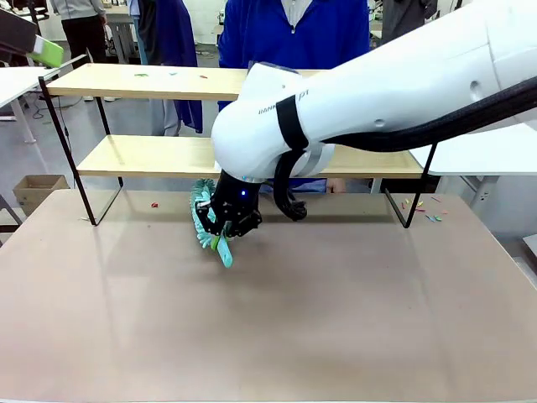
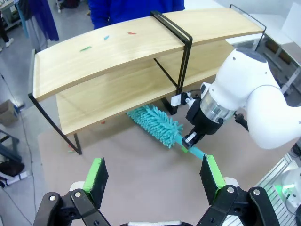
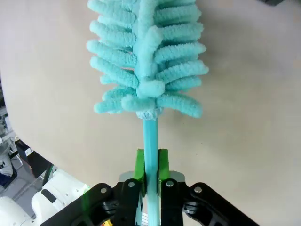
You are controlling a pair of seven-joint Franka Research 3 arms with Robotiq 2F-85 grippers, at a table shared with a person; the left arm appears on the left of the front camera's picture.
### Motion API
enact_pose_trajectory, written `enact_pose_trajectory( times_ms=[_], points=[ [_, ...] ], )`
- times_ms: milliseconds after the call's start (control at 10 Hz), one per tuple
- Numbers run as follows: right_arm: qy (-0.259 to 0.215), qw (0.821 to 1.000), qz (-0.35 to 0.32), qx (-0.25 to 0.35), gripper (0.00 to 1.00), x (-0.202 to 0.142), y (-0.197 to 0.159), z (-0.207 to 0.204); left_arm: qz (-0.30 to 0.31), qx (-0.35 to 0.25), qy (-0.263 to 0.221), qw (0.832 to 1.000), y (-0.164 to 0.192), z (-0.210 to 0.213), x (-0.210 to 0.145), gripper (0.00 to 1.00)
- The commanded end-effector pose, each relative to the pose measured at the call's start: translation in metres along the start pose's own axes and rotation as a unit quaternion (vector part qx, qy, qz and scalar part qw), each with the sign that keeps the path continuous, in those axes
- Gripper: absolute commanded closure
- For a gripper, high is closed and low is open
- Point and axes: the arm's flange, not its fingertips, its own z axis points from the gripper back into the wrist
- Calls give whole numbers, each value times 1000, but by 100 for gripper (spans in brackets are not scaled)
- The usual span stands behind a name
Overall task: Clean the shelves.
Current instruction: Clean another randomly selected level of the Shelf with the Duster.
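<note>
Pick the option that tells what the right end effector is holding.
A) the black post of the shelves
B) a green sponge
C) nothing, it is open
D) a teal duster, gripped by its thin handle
D: in the right wrist view the right end effector is shut on the thin handle of the teal duster, with the fluffy head pointing away from it over the table.

Bright, even light; wrist views bend edges

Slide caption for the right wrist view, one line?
Right end effector grips the teal duster by its handle, tabletop behind.
</note>
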Motion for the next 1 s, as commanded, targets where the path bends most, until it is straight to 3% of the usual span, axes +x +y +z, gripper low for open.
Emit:
enact_pose_trajectory(
  times_ms=[0,600,900],
  points=[
    [8,1000,-1,4,87,-12,-1,0,-2,-1,-1,1000,0,0,0,0],
    [-35,999,5,21,87,-33,-8,21,-2,-1,-1,1000,0,0,0,0],
    [-71,997,-29,-15,87,-42,-10,31,-2,-1,-1,1000,0,0,0,0]
  ],
)
